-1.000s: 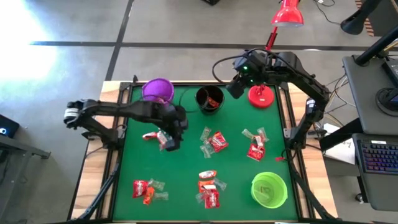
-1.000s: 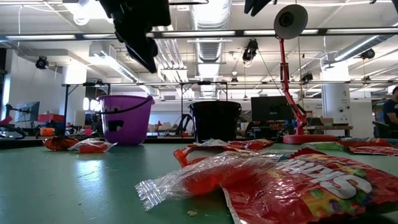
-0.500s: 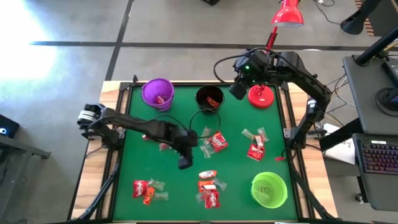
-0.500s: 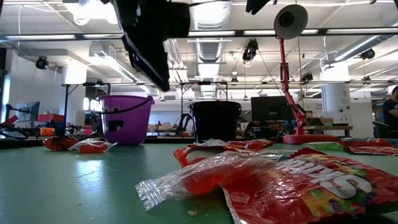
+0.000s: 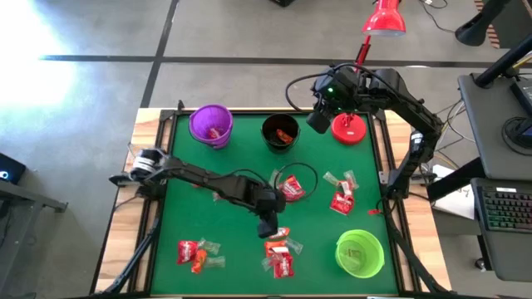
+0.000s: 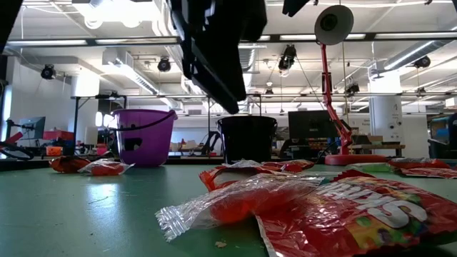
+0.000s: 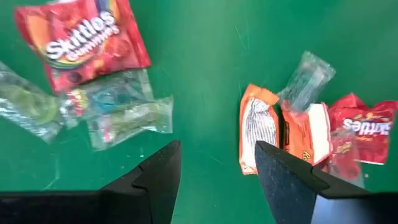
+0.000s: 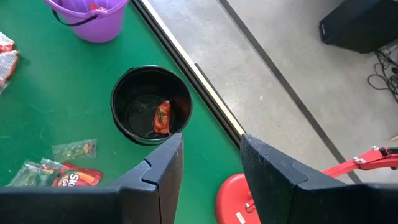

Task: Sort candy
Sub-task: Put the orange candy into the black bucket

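Above the green surface [image 5: 241,241], your left gripper [image 7: 214,171] hung with jaws open and empty, short of the black cup [image 5: 280,131], over orange candy [image 7: 258,127]. Your right gripper [image 8: 208,168] waited by that cup, jaws open. Reaching, I judge; next, descend and pinch one wrapper.

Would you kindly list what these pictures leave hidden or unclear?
- Purple cup: right wrist view's edge cuts it off, contents mostly unseen.
- Green cup: contents too small in the high view.
- Candy cluster: left hand partly covers it from above.
- Low view: Skittles bag blocks the candy behind.
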Controlling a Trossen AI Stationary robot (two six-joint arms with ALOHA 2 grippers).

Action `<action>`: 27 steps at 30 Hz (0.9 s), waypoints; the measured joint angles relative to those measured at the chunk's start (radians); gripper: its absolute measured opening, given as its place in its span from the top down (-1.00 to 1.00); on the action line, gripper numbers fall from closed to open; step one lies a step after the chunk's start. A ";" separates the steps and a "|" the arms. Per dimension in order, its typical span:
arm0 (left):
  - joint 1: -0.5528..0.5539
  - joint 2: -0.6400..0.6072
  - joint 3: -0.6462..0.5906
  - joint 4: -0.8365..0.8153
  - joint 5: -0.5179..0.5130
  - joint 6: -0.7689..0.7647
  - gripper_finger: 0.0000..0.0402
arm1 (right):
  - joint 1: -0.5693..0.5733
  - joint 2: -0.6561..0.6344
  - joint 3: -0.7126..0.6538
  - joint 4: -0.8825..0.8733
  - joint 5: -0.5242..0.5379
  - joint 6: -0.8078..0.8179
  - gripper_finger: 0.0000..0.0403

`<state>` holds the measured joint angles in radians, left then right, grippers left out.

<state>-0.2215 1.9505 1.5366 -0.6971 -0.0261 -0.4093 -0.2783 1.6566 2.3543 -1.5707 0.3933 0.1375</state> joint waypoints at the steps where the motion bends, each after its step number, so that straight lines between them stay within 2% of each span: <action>1: -0.004 0.018 0.013 -0.007 -0.001 -0.003 0.07 | 0.000 0.000 0.000 0.000 0.000 0.000 0.24; 6: -0.028 0.088 0.035 -0.018 0.009 -0.041 0.07 | 0.001 0.000 0.000 0.000 -0.001 0.008 0.24; 14: -0.066 0.104 0.036 0.016 0.017 -0.104 0.07 | 0.001 0.000 0.000 0.000 -0.004 0.022 0.24; 27: -0.088 0.147 0.034 0.028 0.019 -0.124 0.07 | 0.001 0.000 0.000 0.000 -0.011 0.048 0.24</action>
<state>-0.3092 2.0980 1.5705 -0.6695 -0.0067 -0.5335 -0.2771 1.6566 2.3543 -1.5711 0.3820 0.1852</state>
